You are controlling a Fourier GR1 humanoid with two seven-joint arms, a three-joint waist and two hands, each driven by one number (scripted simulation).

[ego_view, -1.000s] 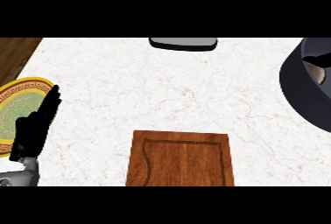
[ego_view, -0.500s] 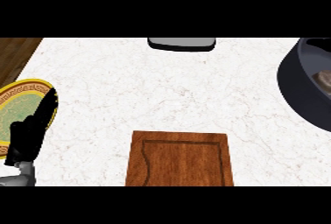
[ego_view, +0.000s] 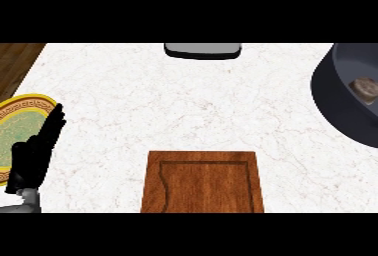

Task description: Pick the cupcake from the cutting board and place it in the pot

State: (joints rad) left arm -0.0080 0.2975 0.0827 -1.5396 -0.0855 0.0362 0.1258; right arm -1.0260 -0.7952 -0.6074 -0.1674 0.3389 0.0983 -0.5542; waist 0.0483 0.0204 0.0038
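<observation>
Cupcake (ego_view: 363, 87) lies in pot (ego_view: 329, 97) — left hand (ego_view: 33, 156) resting.

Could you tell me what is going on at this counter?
Nothing in view is held. The brown wooden cutting board is bare; the small brownish cupcake lies inside the dark grey pot at the right edge. The robot's black left hand rests open at the left, by a yellow-rimmed green plate. Its right hand is out of view.

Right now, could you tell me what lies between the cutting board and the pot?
Only bare counter; the head view shows nothing between the board and the pot, which holds the cupcake.
</observation>
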